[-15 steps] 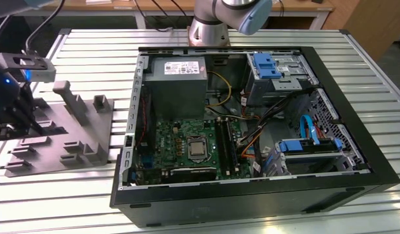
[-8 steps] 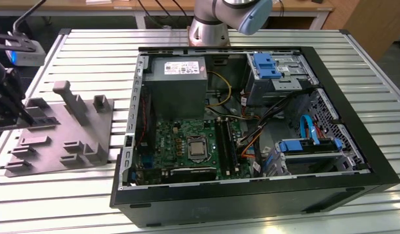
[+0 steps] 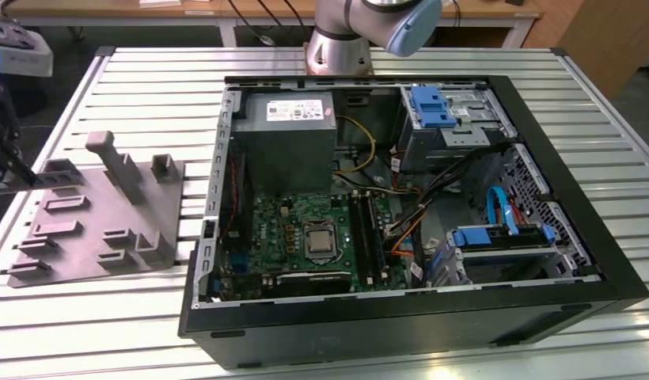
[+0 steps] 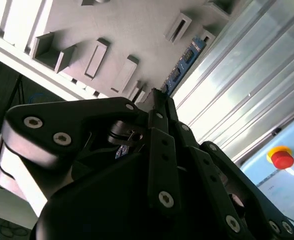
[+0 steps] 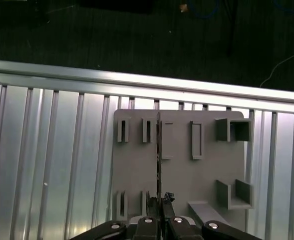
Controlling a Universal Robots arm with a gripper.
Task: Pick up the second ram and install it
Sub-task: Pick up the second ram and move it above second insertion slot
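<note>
My pincer (image 4: 156, 100) is clenched on one end of the second ram (image 4: 184, 62), over the grey moulded tray (image 5: 134, 170) at the exterior view's left, which I judge leaves its long edge free for seating.

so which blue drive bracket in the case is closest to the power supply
The blue bracket atop the far drive cage, just across from the power supply; the other blue bracket sits nearer the camera.
</note>
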